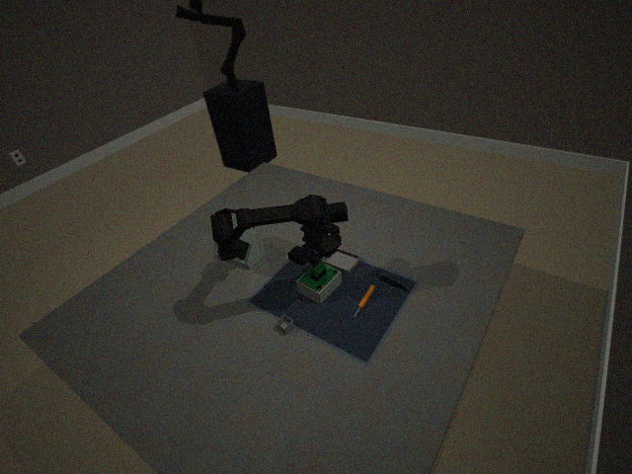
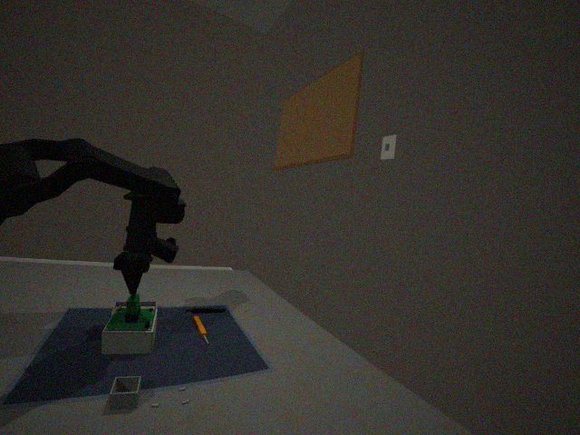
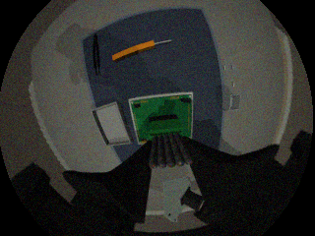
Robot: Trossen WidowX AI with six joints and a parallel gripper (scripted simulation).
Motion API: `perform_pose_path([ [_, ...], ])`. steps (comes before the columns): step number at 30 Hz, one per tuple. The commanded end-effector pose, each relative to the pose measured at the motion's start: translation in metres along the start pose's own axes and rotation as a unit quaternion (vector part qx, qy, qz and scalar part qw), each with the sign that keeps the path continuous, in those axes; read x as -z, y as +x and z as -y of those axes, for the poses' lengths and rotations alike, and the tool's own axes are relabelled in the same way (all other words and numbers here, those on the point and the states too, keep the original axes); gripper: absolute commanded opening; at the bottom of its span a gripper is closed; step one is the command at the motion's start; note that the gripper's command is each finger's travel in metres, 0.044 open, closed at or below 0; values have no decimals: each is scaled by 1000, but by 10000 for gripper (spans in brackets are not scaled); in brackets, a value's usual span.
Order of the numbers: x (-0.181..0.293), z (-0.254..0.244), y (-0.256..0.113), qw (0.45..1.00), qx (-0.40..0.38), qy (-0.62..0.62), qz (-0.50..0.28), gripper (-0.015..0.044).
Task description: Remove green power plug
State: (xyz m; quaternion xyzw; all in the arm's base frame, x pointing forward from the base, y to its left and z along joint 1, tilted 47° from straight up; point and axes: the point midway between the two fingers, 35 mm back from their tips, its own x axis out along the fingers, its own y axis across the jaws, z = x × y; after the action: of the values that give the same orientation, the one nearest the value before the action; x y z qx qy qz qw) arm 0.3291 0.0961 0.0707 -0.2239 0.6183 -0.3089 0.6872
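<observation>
Plug (image 1: 319, 269) (image 2: 133, 302) directly below my wrist, at the fingertips, upright over the black socket (image 2: 132, 316) (image 3: 162, 118) on the circuit board (image 1: 326, 277) (image 2: 119, 322) (image 3: 148, 129); whether seated or freed, cannot tell. Its long axis seems to run near vertical. My claw (image 1: 317, 262) (image 2: 133, 294) (image 3: 167, 142): part-closed, gripping the plug. Grey tray (image 1: 343, 261) (image 2: 141, 307) (image 3: 111, 124) beside the board's box. Judgement: rock gently, lift only once loose; a straight pull risks slipping.
</observation>
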Motion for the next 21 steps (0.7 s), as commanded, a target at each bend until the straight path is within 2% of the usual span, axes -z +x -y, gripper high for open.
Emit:
perform_pose_path([
  [1, 1, 7, -25, 998, -59, -2, 15, 0],
  [4, 1, 7, -29, 998, -56, -2, 15, 0],
  [8, 1, 0, -38, 1000, -17, -1, 15, 0],
  [10, 2, -4, -43, 999, 4, -1, 49, 0],
  [11, 2, -5, -43, 998, 2, -1, 66, 0],
  [21, 2, -5, -43, 998, 2, -1, 66, 0],
])
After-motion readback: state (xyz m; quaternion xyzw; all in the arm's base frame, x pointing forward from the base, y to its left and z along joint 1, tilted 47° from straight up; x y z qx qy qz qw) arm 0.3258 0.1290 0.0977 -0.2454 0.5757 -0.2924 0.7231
